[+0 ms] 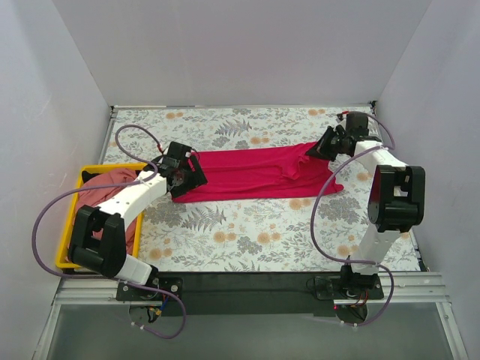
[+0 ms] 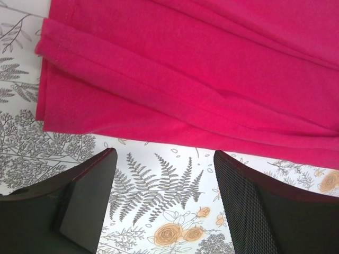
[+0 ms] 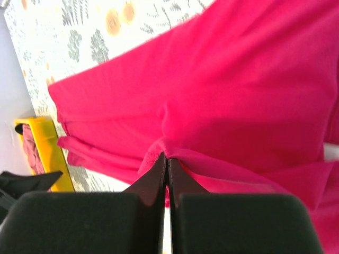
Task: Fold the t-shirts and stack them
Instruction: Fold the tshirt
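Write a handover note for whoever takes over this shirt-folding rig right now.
Left gripper: open, empty, beside the left end of the magenta t-shirt.
Right gripper: shut on a fold at that shirt's right end.
The magenta t-shirt lies stretched along the table; the salmon t-shirt is crumpled in the yellow bin.
Done: magenta one laid out.
Left: fold both, then stack.

magenta t-shirt (image 1: 247,174), floral table (image 1: 225,234)
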Robot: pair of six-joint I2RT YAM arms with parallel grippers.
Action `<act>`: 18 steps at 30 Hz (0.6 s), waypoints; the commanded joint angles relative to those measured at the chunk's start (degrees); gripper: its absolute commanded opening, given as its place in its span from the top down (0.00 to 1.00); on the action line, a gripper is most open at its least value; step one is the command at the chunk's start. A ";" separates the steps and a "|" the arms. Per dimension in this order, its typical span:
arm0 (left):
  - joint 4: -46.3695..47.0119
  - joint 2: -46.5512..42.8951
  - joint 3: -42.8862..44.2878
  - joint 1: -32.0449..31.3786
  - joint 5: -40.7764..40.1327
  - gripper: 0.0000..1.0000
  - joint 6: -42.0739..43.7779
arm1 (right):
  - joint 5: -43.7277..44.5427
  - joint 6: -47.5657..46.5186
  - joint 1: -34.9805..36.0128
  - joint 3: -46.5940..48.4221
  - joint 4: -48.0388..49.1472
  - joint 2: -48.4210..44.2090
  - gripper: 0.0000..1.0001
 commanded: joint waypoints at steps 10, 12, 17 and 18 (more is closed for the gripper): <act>-0.82 -3.79 -3.58 1.37 -2.44 0.27 1.06 | -1.50 -0.02 0.27 10.80 1.59 9.38 0.99; -0.90 -3.70 -3.67 1.37 -2.53 0.27 0.98 | -1.15 0.16 0.27 10.89 2.03 9.74 0.99; -0.99 -4.13 -4.55 1.81 -3.32 0.28 0.45 | 0.69 1.30 0.27 10.62 3.26 10.00 0.99; -0.99 -4.40 -4.90 1.90 -3.41 0.28 0.36 | 1.22 1.56 0.27 10.71 3.35 10.18 0.99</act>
